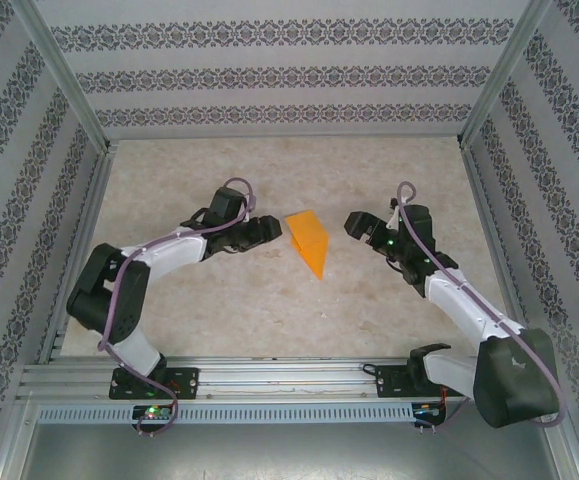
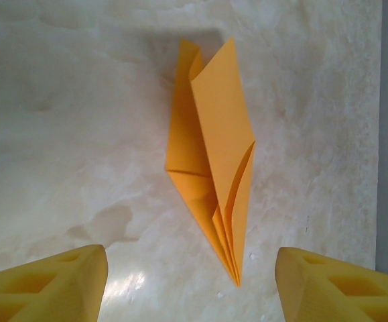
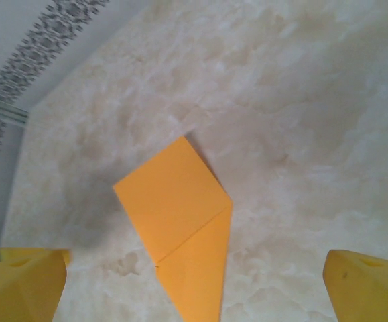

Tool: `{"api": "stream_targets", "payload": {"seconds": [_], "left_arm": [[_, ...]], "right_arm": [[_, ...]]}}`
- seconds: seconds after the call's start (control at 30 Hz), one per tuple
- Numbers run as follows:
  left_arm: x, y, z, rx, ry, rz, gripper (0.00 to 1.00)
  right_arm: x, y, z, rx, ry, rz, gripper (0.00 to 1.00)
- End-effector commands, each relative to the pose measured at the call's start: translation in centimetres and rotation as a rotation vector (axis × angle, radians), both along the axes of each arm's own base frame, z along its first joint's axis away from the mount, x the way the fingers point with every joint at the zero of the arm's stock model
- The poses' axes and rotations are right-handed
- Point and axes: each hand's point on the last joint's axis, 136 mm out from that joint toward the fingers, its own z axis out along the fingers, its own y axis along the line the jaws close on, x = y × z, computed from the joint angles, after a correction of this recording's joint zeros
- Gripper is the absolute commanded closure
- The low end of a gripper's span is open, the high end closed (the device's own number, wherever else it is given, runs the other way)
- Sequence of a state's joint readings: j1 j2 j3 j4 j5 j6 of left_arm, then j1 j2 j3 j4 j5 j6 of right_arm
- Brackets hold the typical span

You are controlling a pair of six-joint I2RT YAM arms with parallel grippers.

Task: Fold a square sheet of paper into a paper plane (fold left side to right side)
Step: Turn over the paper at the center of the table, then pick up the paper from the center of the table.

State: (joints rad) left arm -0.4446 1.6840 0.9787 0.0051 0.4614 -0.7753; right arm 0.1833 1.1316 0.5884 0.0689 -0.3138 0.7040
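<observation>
Paper plane (image 1: 307, 243) lay on the table (image 1: 269, 320) about midway between its left and right edges, folded to a slim dart with the tip toward the near edge. In the left wrist view, the top flaps sat slightly lifted. Left gripper (image 1: 267, 229) was just beside it, fingers (image 2: 53, 285) spread, clear of the paper. Right gripper (image 1: 355, 225) was near the other side, fingers (image 3: 371, 285) spread wide, holding nothing.

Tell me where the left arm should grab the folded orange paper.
Probably the lifted top flap of the paper, coming in from the left fingers' side. The flap stands slightly off the table, giving an edge to pinch; the rest lies flat.
</observation>
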Motion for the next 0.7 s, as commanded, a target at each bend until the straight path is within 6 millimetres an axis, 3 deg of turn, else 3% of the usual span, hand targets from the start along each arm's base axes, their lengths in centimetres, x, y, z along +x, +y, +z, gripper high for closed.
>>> {"api": "stream_targets", "payload": {"seconds": [0.0, 0.4, 0.67], "left_arm": [[2.2, -2.5, 1.4, -0.078, -0.059, -0.017, 0.34], [4.9, -6.1, -3.5, -0.088, 0.029, -0.058, 0.46], [4.9, -6.7, -4.0, -0.109, 0.005, -0.098, 0.76]], "right_arm": [[-0.5, 1.2, 2.7, 0.107, -0.088, 0.078, 0.02], [-1.5, 0.2, 2.3, 0.088, -0.068, 0.062, 0.02], [-1.7, 0.7, 1.7, 0.075, -0.032, 0.120, 0.08]]}}
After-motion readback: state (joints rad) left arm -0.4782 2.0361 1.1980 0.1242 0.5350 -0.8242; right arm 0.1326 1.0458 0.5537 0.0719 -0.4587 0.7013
